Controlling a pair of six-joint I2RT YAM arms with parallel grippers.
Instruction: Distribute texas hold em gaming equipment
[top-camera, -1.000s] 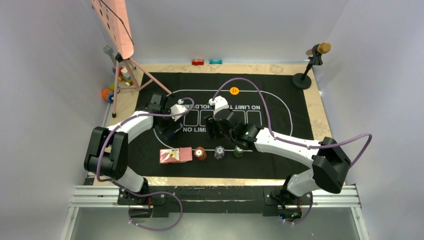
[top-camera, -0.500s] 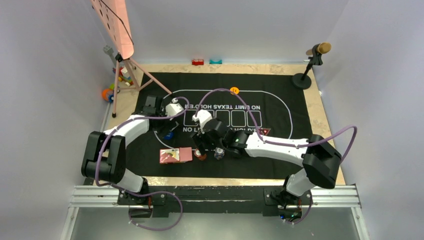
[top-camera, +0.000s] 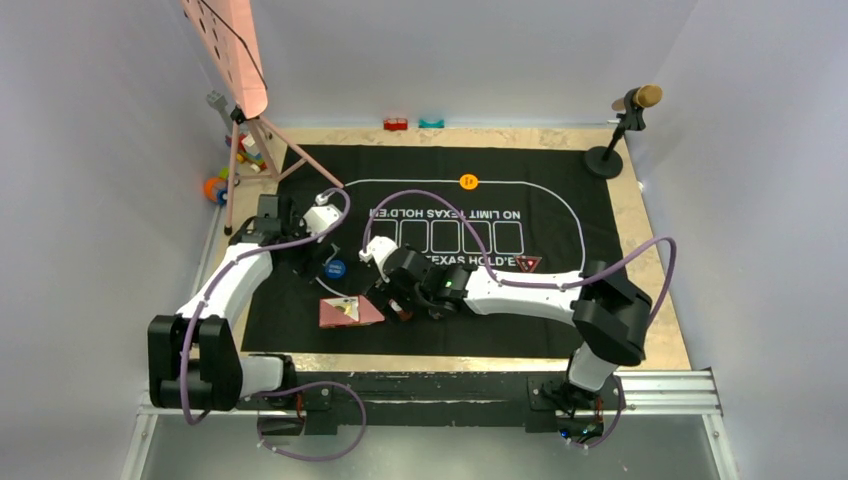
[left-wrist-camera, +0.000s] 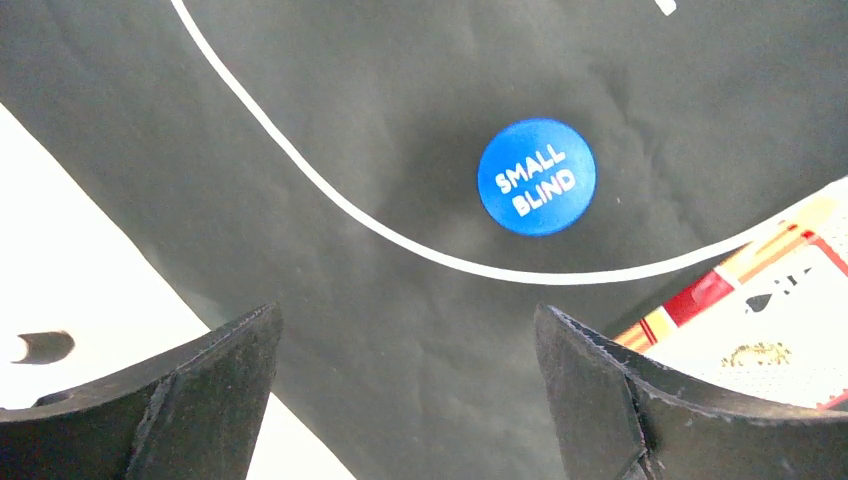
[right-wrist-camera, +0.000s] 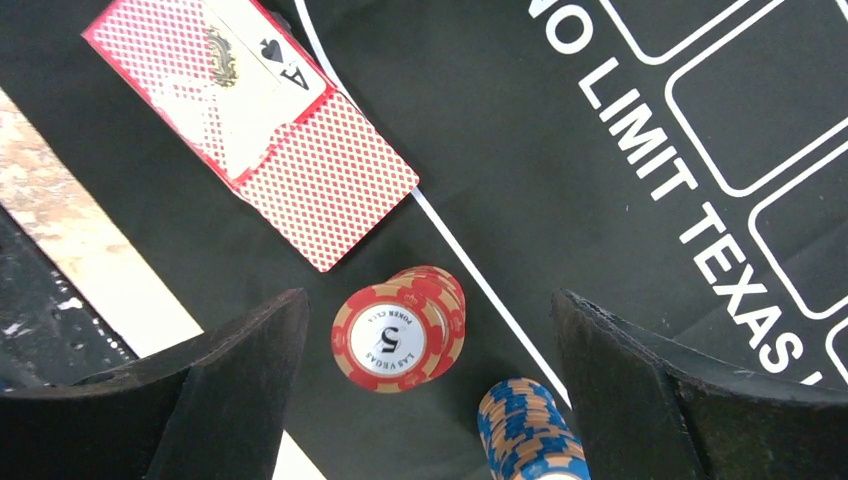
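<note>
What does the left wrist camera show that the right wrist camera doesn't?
Only the left wrist view shows the blue disc printed SMALL BLIND. Only the right wrist view shows the red chips, the blue chips and the white lettering. Both show the black mat, part of the cards, and an open, empty claw: the left claw in one, the right claw in the other.
</note>
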